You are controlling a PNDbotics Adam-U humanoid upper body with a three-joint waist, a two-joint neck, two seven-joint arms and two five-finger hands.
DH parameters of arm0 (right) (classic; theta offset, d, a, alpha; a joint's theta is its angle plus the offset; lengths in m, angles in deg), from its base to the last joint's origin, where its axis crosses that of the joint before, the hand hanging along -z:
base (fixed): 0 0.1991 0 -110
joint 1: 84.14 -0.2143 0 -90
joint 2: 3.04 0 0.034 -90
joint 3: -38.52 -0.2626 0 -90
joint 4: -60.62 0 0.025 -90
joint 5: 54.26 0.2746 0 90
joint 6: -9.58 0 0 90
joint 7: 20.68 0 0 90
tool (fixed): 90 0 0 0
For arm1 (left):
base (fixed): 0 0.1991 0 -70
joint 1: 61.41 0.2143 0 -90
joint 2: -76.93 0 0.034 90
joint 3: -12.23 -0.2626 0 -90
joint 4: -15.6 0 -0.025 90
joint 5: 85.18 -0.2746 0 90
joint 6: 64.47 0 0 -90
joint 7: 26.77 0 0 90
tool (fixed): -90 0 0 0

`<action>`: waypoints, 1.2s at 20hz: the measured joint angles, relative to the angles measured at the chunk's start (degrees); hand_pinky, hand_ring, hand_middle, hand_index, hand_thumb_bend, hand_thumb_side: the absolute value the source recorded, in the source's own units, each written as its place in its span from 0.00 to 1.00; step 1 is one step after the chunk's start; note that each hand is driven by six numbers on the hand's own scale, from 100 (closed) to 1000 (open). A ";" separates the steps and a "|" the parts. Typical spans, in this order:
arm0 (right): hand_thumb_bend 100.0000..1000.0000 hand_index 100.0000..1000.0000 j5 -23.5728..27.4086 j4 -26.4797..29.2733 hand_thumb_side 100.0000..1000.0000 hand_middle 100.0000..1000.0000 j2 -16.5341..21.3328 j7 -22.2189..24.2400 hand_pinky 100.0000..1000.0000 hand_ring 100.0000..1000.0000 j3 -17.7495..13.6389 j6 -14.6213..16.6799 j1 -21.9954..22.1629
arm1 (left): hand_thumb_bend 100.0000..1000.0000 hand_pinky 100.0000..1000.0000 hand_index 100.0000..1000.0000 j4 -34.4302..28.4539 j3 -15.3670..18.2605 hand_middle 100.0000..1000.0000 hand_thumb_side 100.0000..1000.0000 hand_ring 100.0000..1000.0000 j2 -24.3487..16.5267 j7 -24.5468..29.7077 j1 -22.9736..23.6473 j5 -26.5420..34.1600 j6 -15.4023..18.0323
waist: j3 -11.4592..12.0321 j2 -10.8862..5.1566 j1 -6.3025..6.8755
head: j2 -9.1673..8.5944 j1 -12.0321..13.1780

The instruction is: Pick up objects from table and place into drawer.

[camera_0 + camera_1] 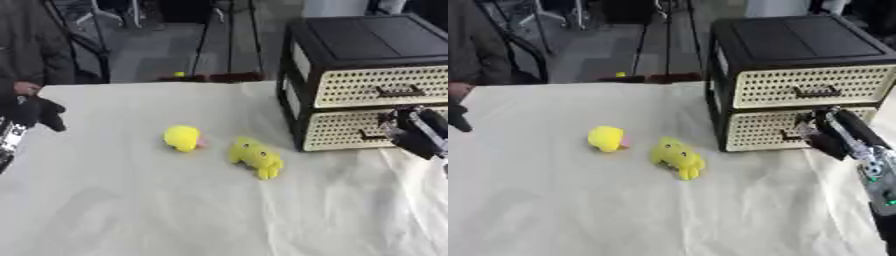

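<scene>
The right robot hand (826, 134) curls at the lower drawer (798, 129) handle, seemingly gripping it to open the closed drawer. Two yellow toys (255, 157) wait mid-surface (131, 200), close together. The left robot hand (39, 112) hangs idle, fingers open.

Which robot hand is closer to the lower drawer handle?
Right. The right robot hand is at the lower drawer handle; the left robot hand is far across the table.

Black right hand (826, 134) on a black forearm (878, 172) with silver parts, perhaps green lights.
</scene>
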 measured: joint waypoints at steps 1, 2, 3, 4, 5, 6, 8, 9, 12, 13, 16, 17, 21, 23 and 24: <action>0.00 0.59 -0.33 -0.66 0.98 0.13 -0.03 -0.04 0.00 0.06 0.01 0.04 -0.15 | 0.21 0.48 0.60 0.00 -0.01 0.40 0.87 0.44 0.00 0.02 0.00 0.05 0.00 | 0.03 0.00 0.03 | 0.00 -0.05; 0.00 0.59 -0.70 -1.31 0.98 0.12 -0.09 -0.11 0.00 0.06 0.08 0.11 -0.32 | 0.21 0.48 0.60 0.00 -0.01 0.40 0.87 0.44 0.01 0.03 0.00 0.08 0.01 | 0.06 0.00 0.03 | 0.00 -0.13; 0.00 0.59 -1.03 -1.87 0.99 0.12 -0.19 -0.17 0.00 0.06 0.23 0.18 -0.39 | 0.21 0.48 0.60 0.00 -0.01 0.40 0.87 0.44 0.01 0.04 0.00 0.10 0.01 | 0.11 0.00 0.03 | 0.00 -0.17; 0.00 0.59 -1.46 -2.50 0.99 0.12 -0.40 -0.22 0.00 0.06 0.35 0.26 -0.39 | 0.21 0.48 0.60 0.00 -0.01 0.40 0.87 0.44 0.01 0.04 0.00 0.13 0.01 | 0.16 0.00 0.04 | 0.00 -0.22; 0.00 0.59 -1.81 -3.08 1.00 0.12 -0.57 -0.23 0.00 0.06 0.42 0.30 -0.43 | 0.21 0.48 0.60 0.00 -0.02 0.40 0.87 0.44 0.02 0.05 0.00 0.14 0.01 | 0.19 0.00 0.08 | 0.00 -0.25; 0.00 0.59 -2.15 -3.62 1.00 0.12 -0.59 -0.23 0.00 0.06 0.50 0.33 -0.63 | 0.21 0.48 0.60 0.00 -0.02 0.40 0.87 0.44 0.03 0.05 -0.01 0.15 0.01 | 0.21 -0.01 0.11 | 0.00 -0.31; 0.00 0.59 -2.75 -4.59 1.00 0.12 -0.69 -0.26 0.00 0.06 0.62 0.37 -0.85 | 0.21 0.48 0.60 0.00 -0.02 0.40 0.87 0.44 0.05 0.07 -0.01 0.16 0.02 | 0.29 -0.03 0.19 | 0.00 -0.41; 0.00 0.59 -2.97 -4.98 1.00 0.12 -0.74 -0.30 0.00 0.06 0.63 0.42 -0.90 | 0.21 0.48 0.60 0.00 -0.03 0.40 0.87 0.44 0.08 0.08 -0.01 0.16 0.03 | 0.31 -0.13 0.23 | 0.00 -0.42; 0.00 0.58 -3.65 -6.17 1.00 0.12 -0.86 -0.45 0.00 0.05 0.62 0.50 -1.33 | 0.21 0.48 0.60 0.00 -0.04 0.40 0.87 0.44 0.47 0.16 -0.01 0.20 0.10 | 0.46 -0.31 0.40 | -0.01 -0.46; 0.00 0.57 -3.94 -6.49 1.00 0.11 -0.87 -0.51 0.00 0.05 0.61 0.53 -1.35 | 0.21 0.48 0.60 0.00 -0.04 0.40 0.87 0.44 0.50 0.18 -0.01 0.21 0.12 | 0.53 -0.31 0.40 | -0.01 -0.47; 0.00 0.48 -4.97 -6.75 1.00 0.10 -0.88 -0.78 0.00 0.04 0.58 0.79 -1.30 | 0.21 0.48 0.60 0.00 -0.04 0.40 0.88 0.44 0.51 0.21 -0.01 0.27 0.15 | 0.60 -0.37 0.39 | -0.01 -0.48; 0.00 0.44 -5.29 -6.69 1.00 0.10 -0.88 -0.90 0.00 0.04 0.58 0.90 -1.24 | 0.20 0.48 0.60 0.00 -0.04 0.40 0.87 0.44 0.51 0.23 -0.01 0.28 0.16 | 0.59 -0.38 0.39 | -0.01 -0.48; 0.00 0.40 -6.28 -4.69 1.00 0.09 -0.83 -1.03 0.00 0.04 0.66 1.17 0.21 | 0.21 0.48 0.60 0.00 -0.04 0.40 0.88 0.44 0.51 0.36 -0.01 0.29 0.16 | 0.55 -0.39 0.34 | -0.02 -0.48; 0.00 0.41 -6.53 -3.16 1.00 0.09 -0.68 -0.90 0.00 0.04 0.69 1.27 1.27 | 0.21 0.48 0.60 0.00 -0.04 0.40 0.88 0.44 0.51 0.39 -0.01 0.29 0.14 | 0.51 -0.39 0.27 | -0.03 -0.48; 0.00 0.41 -6.70 -2.35 1.00 0.09 -0.54 -0.74 0.00 0.04 0.73 1.29 1.84 | 0.21 0.48 0.60 0.00 -0.04 0.40 0.88 0.44 0.51 0.40 -0.01 0.29 0.13 | 0.49 -0.39 0.24 | -0.03 -0.48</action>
